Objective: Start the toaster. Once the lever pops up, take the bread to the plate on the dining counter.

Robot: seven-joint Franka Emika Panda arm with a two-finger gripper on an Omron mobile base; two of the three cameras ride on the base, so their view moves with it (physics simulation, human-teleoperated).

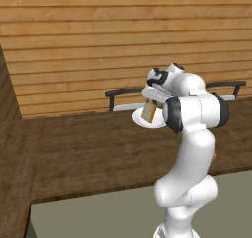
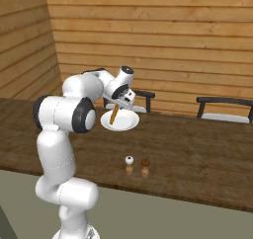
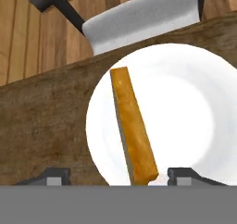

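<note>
Gripper (image 3: 115,174) fingers (image 3: 55,176) spread wide, clear of the bread (image 3: 133,133) on both sides; slice stands on edge, tan with brown crust, over the round white plate (image 3: 194,112). Plate sits on the dark wood-grain dining counter (image 2: 197,154), far side.

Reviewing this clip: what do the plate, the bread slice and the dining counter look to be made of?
Plate: smooth white, faintly shaded, probably glazed ceramic, though plastic would look the same. Bread: matte golden-brown, lightly mottled surface with a grey side, seen edge-on over the plate; looks toasted. Dining counter: dark brown with streaky grain, wood or wood veneer, matte finish.
</note>
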